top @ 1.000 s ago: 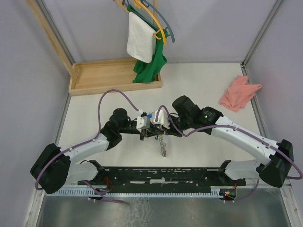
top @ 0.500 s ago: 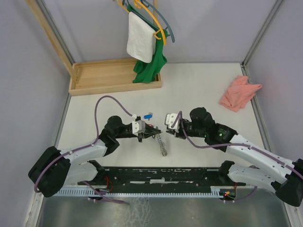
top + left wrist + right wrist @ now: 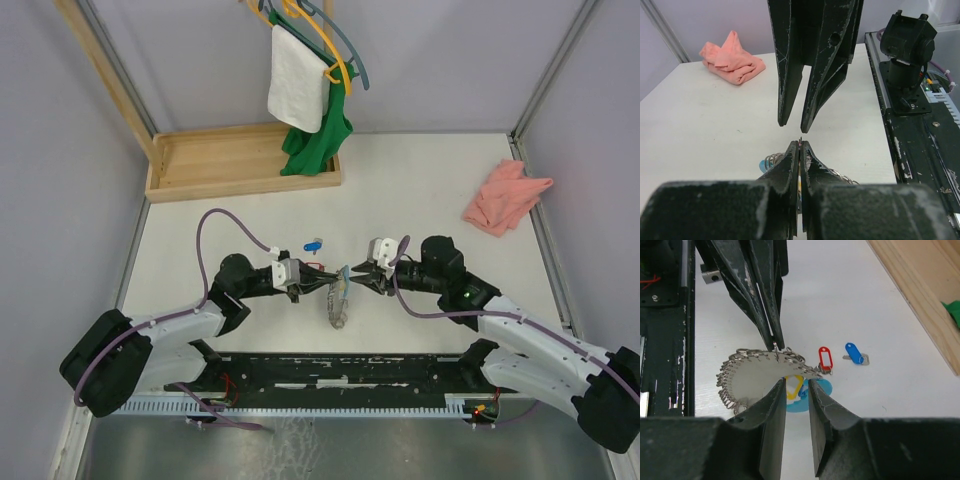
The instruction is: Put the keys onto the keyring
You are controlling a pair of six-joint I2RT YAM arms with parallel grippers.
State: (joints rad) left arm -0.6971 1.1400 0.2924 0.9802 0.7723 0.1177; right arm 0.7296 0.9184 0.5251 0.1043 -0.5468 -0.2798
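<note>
The keyring point(image 3: 757, 382) is a grey curved plate edged with several small metal rings, and it shows between the arms in the top view point(image 3: 337, 300). My left gripper point(image 3: 775, 344) is shut on one ring at the plate's top edge, its tips pressed together point(image 3: 799, 145). A red-tagged key point(image 3: 825, 359) lies on the table, below the held plate. The blue-headed key point(image 3: 855, 353) lies loose on the table point(image 3: 314, 244). My right gripper point(image 3: 796, 385) faces the plate from the right, open and holding nothing. A yellow tag point(image 3: 793, 387) and a light blue disc point(image 3: 810, 395) lie under the plate.
A pink cloth point(image 3: 505, 195) lies at the far right. A wooden tray point(image 3: 240, 160) stands at the back left, with a white towel point(image 3: 297, 75) and a green garment point(image 3: 318, 140) hanging on hangers above it. The black base rail point(image 3: 350, 370) runs along the near edge.
The right gripper has opened and let go. The left gripper has barely moved, still pinching the keyring, which now bows between the two.
</note>
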